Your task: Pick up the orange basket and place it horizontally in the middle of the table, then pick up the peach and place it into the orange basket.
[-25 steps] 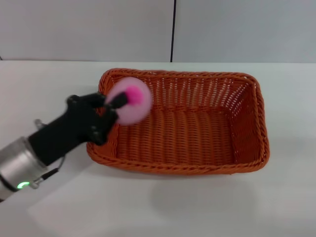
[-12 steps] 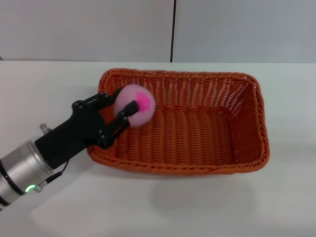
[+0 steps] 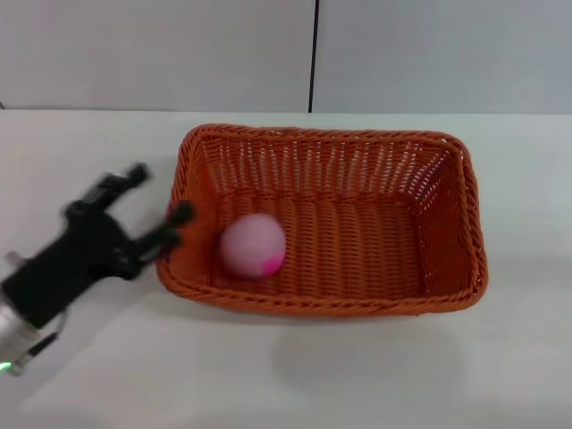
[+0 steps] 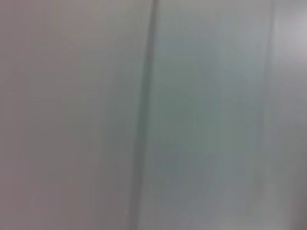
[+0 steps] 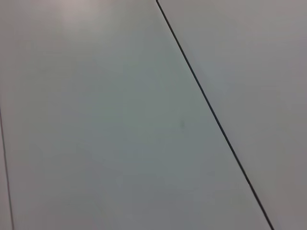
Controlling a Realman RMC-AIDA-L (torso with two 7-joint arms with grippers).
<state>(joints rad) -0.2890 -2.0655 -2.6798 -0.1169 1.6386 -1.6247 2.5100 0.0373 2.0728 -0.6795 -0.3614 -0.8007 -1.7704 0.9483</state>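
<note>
The orange basket [image 3: 447, 223] lies lengthwise across the middle of the white table [image 3: 375, 375] in the head view. Inside it, on the woven floor near its left end, rests the peach [image 3: 253, 245], pale pink with a magenta patch low on its right side. My left gripper [image 3: 159, 194] is open just outside the basket's left wall, its fingers spread and holding nothing. The right gripper is out of view. Both wrist views show only a plain grey wall.
A grey wall with a dark vertical seam [image 3: 314, 54] rises behind the table. Bare white tabletop surrounds the basket on all sides.
The left gripper let go of the peach, which dropped onto the basket floor. The arm has pulled back to the left, out past the basket's left wall.
</note>
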